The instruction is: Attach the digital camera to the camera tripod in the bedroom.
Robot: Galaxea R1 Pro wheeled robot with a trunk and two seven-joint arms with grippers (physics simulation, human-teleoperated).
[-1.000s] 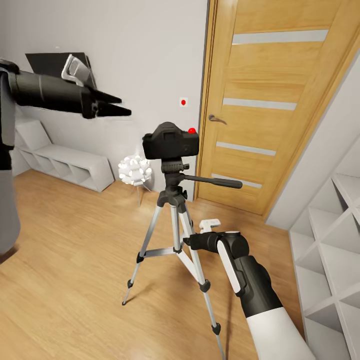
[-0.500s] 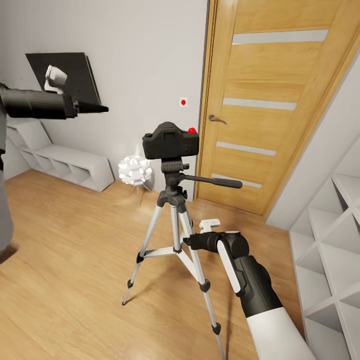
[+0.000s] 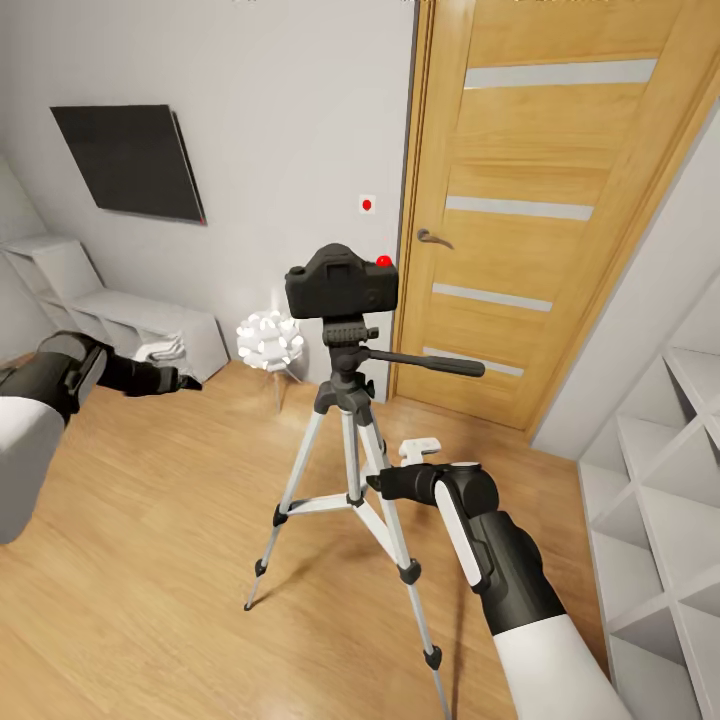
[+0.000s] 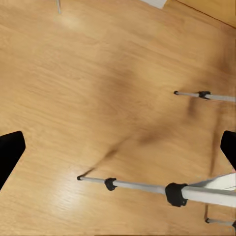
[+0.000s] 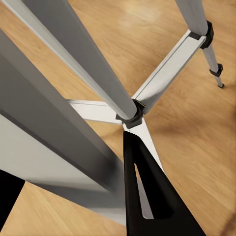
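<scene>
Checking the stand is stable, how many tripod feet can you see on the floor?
3. In the left wrist view, one camera tripod foot sits mid-floor, one at the far side, one at the corner. The head view shows three legs too.

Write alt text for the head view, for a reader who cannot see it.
A chunky black digital camera with a red dot sits atop a silver-legged camera tripod on light wood flooring, before an oak door. The right gripper is at a tripod leg; the left gripper hangs low, apart.
</scene>
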